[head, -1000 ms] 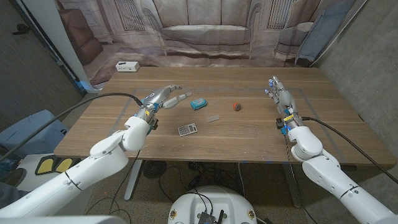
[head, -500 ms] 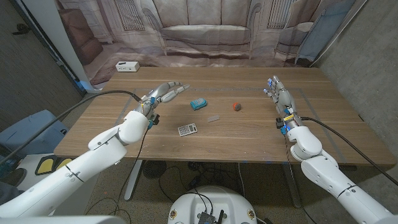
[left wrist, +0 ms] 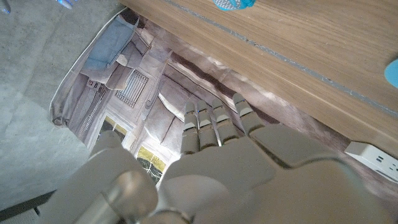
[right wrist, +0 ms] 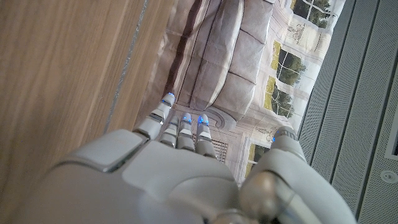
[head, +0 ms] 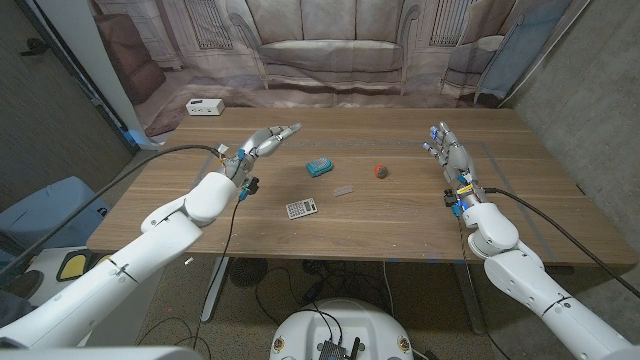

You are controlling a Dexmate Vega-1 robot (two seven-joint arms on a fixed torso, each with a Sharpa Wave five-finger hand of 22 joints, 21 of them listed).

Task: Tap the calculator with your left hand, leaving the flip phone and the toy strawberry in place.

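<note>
My left robot hand (head: 268, 141) hung open above the far left part of the bench (head: 400, 215), fingers straight and empty, pointing away from me. The calculator (head: 301, 208) lay flat nearer to me, well apart from that hand and to its right. My right robot hand (head: 447, 148) was also open and empty at the bench's right side, fingers pointing away from me.

The risk, as I judged it, lay in the route back. A blue object (head: 319, 167) sat just beyond the calculator, a small grey flat thing (head: 343, 190), probably the flip phone, lay near its far right corner, and the toy strawberry (head: 380, 171) stood further right. If I swept the hand across low instead of lifting and coming straight down, the fingers could nudge the blue object or the phone. Pressing too hard or off-centre might also slide the calculator toward them.
</note>
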